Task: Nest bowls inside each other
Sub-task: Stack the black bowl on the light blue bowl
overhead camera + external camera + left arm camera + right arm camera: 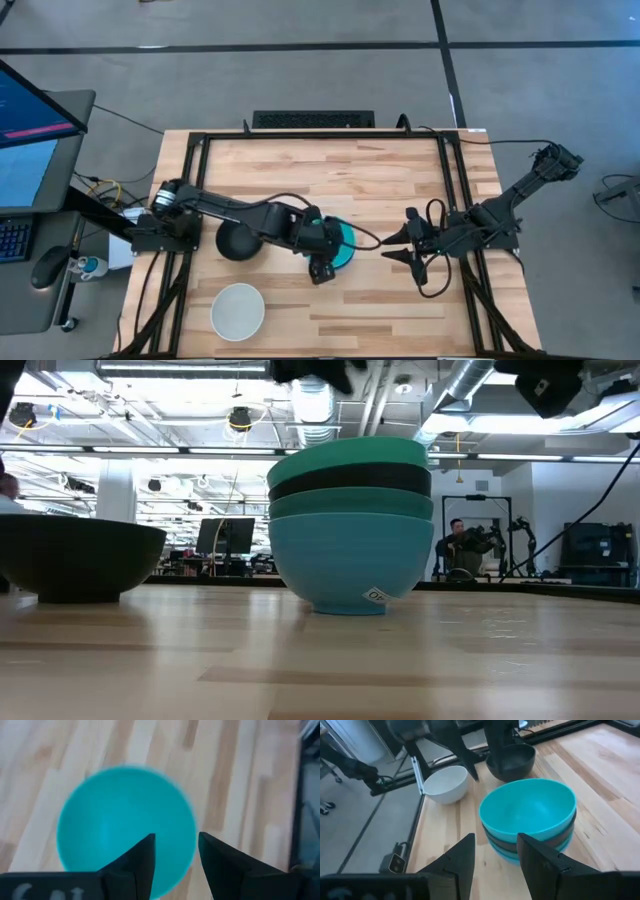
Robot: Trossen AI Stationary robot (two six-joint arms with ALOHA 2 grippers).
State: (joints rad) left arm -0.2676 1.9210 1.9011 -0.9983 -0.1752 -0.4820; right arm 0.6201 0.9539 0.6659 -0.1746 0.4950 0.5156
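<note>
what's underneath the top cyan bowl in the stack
Under the top cyan bowl the low view shows a black bowl, then a teal-green one, then a blue bowl on the table. Only their rims and sides show.

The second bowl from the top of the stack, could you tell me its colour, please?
Black; the second bowl shows best in the low view, sandwiched in the stack.

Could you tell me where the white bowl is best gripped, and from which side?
Grip the white bowl by its rim, coming straight down from above with one finger inside the wall and one outside. It stands upright and alone, apart from the black bowl and the stack, so its thin, open rim looks reachable all round.
</note>
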